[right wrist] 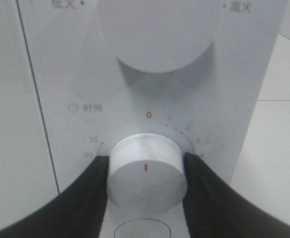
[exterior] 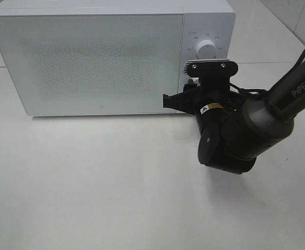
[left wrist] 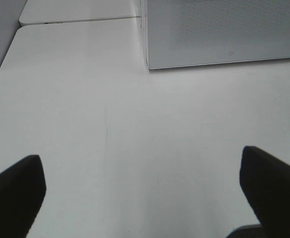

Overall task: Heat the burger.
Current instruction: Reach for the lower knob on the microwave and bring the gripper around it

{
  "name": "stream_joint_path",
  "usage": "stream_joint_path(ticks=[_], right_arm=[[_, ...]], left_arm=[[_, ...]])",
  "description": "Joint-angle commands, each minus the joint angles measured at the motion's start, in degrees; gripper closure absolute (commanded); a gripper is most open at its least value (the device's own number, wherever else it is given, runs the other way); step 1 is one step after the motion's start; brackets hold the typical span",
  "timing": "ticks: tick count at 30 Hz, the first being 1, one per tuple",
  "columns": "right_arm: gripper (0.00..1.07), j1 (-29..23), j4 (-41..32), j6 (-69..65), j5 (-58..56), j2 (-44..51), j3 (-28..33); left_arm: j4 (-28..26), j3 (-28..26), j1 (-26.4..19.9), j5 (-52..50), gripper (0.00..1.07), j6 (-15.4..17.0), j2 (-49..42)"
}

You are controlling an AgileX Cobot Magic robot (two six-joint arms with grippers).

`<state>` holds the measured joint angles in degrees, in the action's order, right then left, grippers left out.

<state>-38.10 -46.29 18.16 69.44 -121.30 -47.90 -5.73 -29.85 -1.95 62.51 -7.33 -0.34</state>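
Exterior high, burger: not visible in any view. The microwave has its frosted door shut, so the burger is probably inside, though nothing shows through.
Key relation: the timer knob sits squarely between the jaws of the right gripper, with its axis pointing straight out of the panel toward the wrist.
Right jaws: clamped on the timer knob, one pad on each flank.
Dial: the knob's red mark lines up under the red 0 – judged not yet turned.
Next move: a twist about the knob's axis. The right arm is the one in place.
Left gripper: jaws wide apart, holding nothing, over the bare table well away from the panel.
Around: the upper knob is above and a round button is below – both close, neither in the way.
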Motion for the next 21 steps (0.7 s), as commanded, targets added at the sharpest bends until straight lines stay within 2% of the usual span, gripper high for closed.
stream_joint_path(ticks=[1,10,12,21], right_arm=[[1.07,0.06,2.01,0.69,11.06,0.17,-0.69],[1.07,0.06,4.81,0.0,11.12,0.17,-0.69],[1.07,0.06,7.68,-2.92,11.17,0.17,-0.69],[1.07,0.06,10.43,-13.69,11.17,1.89,-0.69]], left_arm=[[-0.4,0.11,0.0,-0.92,0.07,0.06,-0.92],[-0.4,0.11,0.0,-0.92,0.07,0.06,-0.92],[-0.4,0.11,0.0,-0.92,0.07,0.06,-0.92],[-0.4,0.11,0.0,-0.92,0.07,0.06,-0.92]])
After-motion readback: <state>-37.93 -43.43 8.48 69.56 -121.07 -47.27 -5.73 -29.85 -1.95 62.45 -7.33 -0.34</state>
